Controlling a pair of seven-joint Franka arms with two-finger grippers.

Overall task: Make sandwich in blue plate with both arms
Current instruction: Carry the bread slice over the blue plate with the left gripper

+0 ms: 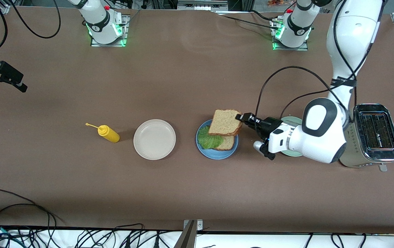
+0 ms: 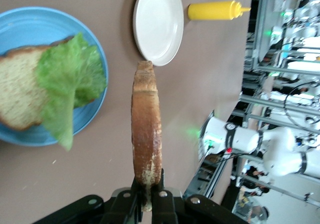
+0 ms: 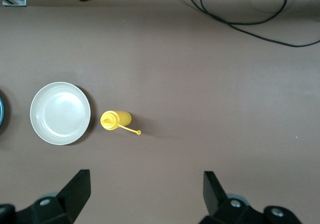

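Front view, right of centre: left arm (image 1: 321,139) reaching toward frame centre, left gripper (image 1: 243,119) clenched on top bread slice (image 1: 225,122), held flat over blue plate (image 1: 216,151). On plate, lower slice (image 1: 227,143) and lettuce (image 1: 210,137), just below and frame-left of gripper. Right gripper (image 1: 5,81) spread wide, empty, waiting at upper left edge.

Open tabletop (image 1: 190,79) lies between the bases and the plates. Obstacles: toaster (image 1: 376,132) and mint plate (image 1: 291,120) apparently close beside the left arm (image 1: 321,136); white plate (image 1: 154,139) and mustard bottle (image 1: 108,133) lie frame-left of the blue plate (image 1: 214,153).
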